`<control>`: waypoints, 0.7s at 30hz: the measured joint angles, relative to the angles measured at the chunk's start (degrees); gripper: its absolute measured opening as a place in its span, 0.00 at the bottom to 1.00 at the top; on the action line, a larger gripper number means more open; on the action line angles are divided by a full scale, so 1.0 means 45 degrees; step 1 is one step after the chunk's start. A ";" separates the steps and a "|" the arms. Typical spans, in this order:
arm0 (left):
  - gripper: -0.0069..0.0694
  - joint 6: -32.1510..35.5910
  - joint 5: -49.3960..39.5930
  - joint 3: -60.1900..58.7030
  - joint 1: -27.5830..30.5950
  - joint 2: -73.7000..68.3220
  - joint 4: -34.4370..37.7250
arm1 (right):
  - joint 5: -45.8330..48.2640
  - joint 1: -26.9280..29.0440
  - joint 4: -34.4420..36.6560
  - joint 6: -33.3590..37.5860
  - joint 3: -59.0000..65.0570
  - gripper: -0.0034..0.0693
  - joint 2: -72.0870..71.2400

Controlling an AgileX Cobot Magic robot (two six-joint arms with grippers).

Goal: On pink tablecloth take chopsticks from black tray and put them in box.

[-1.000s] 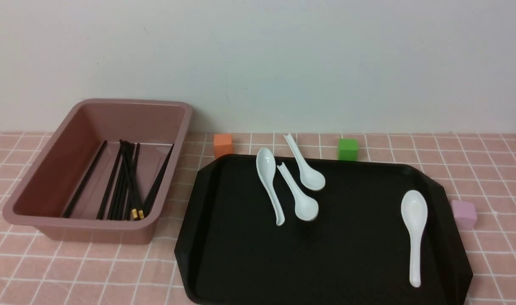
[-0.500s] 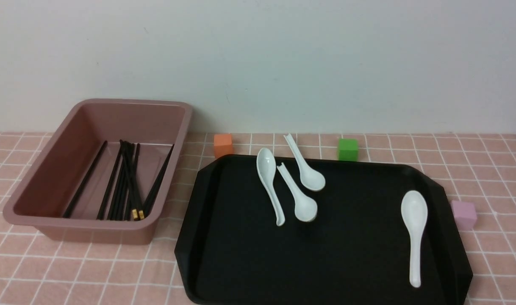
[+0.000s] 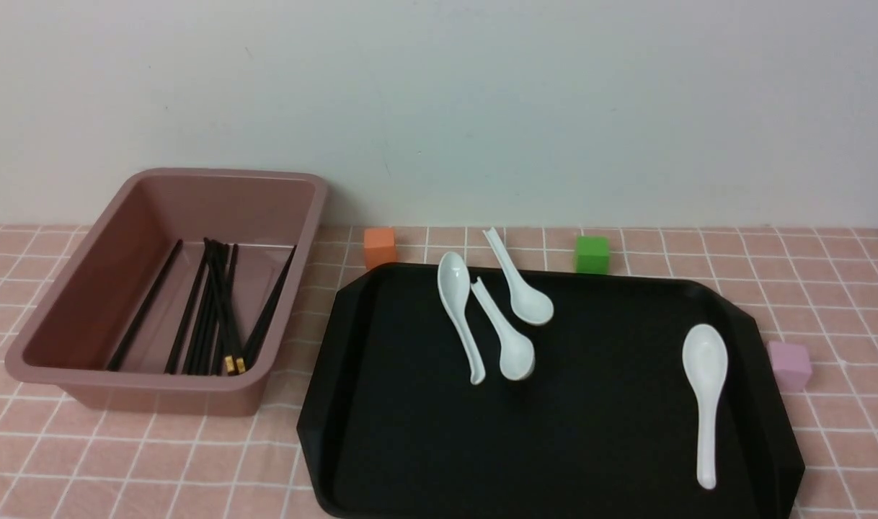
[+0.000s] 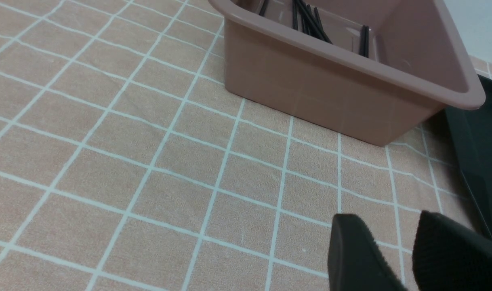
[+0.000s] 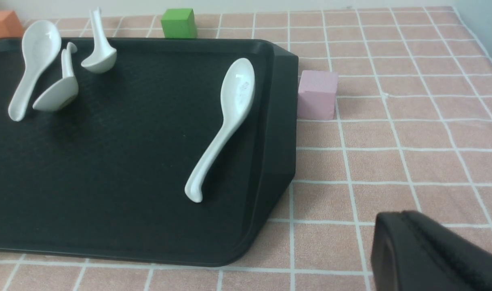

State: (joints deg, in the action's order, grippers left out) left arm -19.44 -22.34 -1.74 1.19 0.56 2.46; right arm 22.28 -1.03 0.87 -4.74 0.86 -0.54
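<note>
The chopsticks, black with gold bands at the near end, lie in the dusty-pink box among several plain black ones. The box stands on the pink tablecloth, left of the black tray. I see only white spoons on the tray. Neither gripper shows in the front view. In the left wrist view my left gripper is open and empty above the cloth, near the box and the tray's edge. In the right wrist view my right gripper is shut and empty over the cloth, beside the tray's corner.
Three white spoons lie at the tray's back middle and one spoon on its right side. An orange cube and a green cube stand behind the tray. A small pink cube stands at its right edge.
The middle spoon's bowl has shifted slightly to the left. Nothing else has visibly moved.
</note>
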 joint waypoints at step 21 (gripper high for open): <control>0.40 0.0000 0.0000 0.0000 0.0000 0.0000 0.0000 | 0.0000 0.0000 0.0000 0.0000 0.0000 0.07 0.0000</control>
State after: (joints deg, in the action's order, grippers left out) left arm -19.44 -22.34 -1.74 1.19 0.56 2.46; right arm 22.28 -1.03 0.87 -4.74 0.86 -0.54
